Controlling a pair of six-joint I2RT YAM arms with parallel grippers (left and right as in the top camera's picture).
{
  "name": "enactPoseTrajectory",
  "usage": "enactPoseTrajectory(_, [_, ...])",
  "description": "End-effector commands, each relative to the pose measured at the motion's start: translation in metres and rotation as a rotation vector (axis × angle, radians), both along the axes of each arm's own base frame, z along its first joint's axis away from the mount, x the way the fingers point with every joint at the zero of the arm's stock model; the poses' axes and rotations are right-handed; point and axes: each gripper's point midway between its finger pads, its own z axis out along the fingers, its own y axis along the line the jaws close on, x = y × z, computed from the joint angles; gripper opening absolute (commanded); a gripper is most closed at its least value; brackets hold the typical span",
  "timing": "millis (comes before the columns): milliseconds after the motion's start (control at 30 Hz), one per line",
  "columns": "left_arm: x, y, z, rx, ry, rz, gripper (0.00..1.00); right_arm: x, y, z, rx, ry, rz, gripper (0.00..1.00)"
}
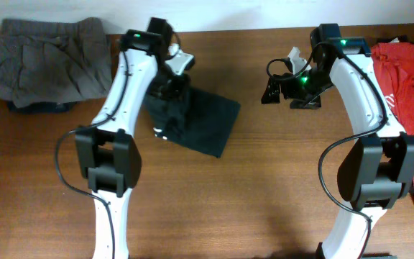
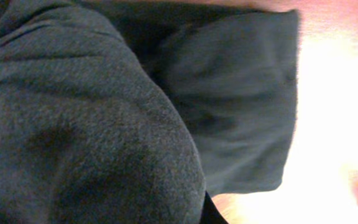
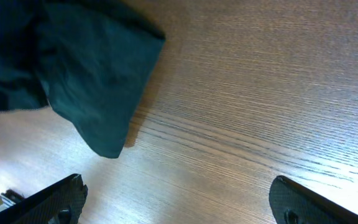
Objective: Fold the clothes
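Left arm (image 1: 121, 90): white tubular links, black blocky joint housings. Thin black cable (image 1: 58, 155) loops out beside elbow housing.
Right arm (image 1: 361, 83): same build, white shells over black housings, green light at wrist, second thin black cable arcing beside lower link.
White bracket (image 1: 182, 61) fitted near each wrist.
Right gripper fingers (image 3: 51, 198): matte black, broad, rounded corners.
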Motion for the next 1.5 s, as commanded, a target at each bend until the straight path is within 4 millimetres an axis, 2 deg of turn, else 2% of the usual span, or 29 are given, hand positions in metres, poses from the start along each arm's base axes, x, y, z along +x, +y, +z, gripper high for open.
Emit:
enactPoseTrajectory(0, [-0.006,-0.025,0.005,-0.011,-0.007,-0.025,0.01,-0.001,-0.006,-0.01,-0.026,0.028,-0.018,0.99])
enactPoseTrajectory(133, [-0.015,-0.043,0.005,-0.011,-0.004,-0.059,0.01,0.004,-0.006,-0.009,-0.025,0.004,-0.019,0.99])
enactPoseTrajectory(200, [-0.017,-0.047,0.005,-0.011,-0.005,-0.069,0.02,0.006,-0.007,-0.009,-0.025,-0.003,-0.026,0.99])
enactPoseTrajectory(233, [-0.018,-0.049,0.005,-0.012,-0.005,-0.073,0.06,0.007,-0.007,-0.009,-0.025,-0.005,-0.027,0.99])
enactPoseTrajectory(367, [-0.024,-0.059,0.005,-0.01,-0.002,-0.096,0.07,0.007,-0.007,-0.009,-0.025,-0.005,-0.027,0.99])
enactPoseTrajectory(467, [-0.027,-0.063,0.005,-0.009,0.002,-0.107,0.22,0.007,-0.007,-0.009,-0.025,-0.005,-0.027,0.99])
enactPoseTrajectory(600, [-0.034,-0.067,0.004,-0.003,0.017,-0.12,0.27,0.007,-0.007,-0.009,-0.025,-0.005,-0.027,0.99])
enactPoseTrajectory(667, [-0.039,-0.068,0.004,0.003,0.033,-0.127,0.45,0.007,-0.007,-0.009,-0.025,-0.005,-0.027,0.99])
enactPoseTrajectory(700, [-0.041,-0.068,0.004,0.004,0.037,-0.128,0.47,0.007,-0.007,-0.009,-0.025,-0.005,-0.026,0.99])
enactPoseTrajectory(800, [-0.045,-0.077,0.007,-0.052,0.059,-0.137,0.48,0.007,-0.007,-0.009,-0.025,-0.005,-0.026,0.99])
enactPoseTrajectory(933, [-0.061,-0.104,0.023,-0.24,0.122,-0.196,0.48,0.007,-0.007,-0.009,-0.025,-0.006,-0.026,0.99])
enactPoseTrajectory(1067, [-0.056,-0.103,0.032,-0.24,0.084,-0.21,0.47,0.007,-0.007,-0.009,-0.025,-0.006,-0.026,0.99])
enactPoseTrajectory(1100, [-0.051,-0.1,0.042,-0.239,0.049,-0.223,0.47,0.007,-0.007,-0.009,-0.025,-0.007,-0.026,0.99])
enactPoseTrajectory(1167, [-0.035,-0.08,0.054,-0.139,-0.035,-0.194,0.48,0.007,-0.007,-0.009,-0.025,-0.006,-0.026,0.99])
enactPoseTrajectory(1233, [-0.011,-0.037,0.064,0.059,-0.119,-0.04,0.52,0.007,-0.007,-0.009,-0.025,-0.006,-0.026,0.99])
enactPoseTrajectory(1300, [0.001,-0.001,0.072,0.167,-0.153,0.071,0.57,0.007,-0.007,-0.009,-0.025,-0.006,-0.026,0.98])
enactPoseTrajectory(1333, [0.001,0.009,0.071,0.173,-0.137,0.089,0.6,0.007,-0.007,-0.009,-0.025,-0.005,-0.026,0.99])
enactPoseTrajectory(1400, [-0.004,0.03,0.065,0.194,-0.077,0.122,0.75,0.007,-0.007,-0.009,-0.025,-0.005,-0.026,0.99])
enactPoseTrajectory(1433, [-0.011,0.051,0.058,0.211,-0.014,0.152,0.82,0.007,-0.007,-0.009,-0.025,-0.006,-0.026,0.99])
enactPoseTrajectory(1467, [-0.015,0.058,0.054,0.195,0.023,0.152,0.83,0.007,-0.007,-0.009,-0.025,-0.006,-0.026,0.99])
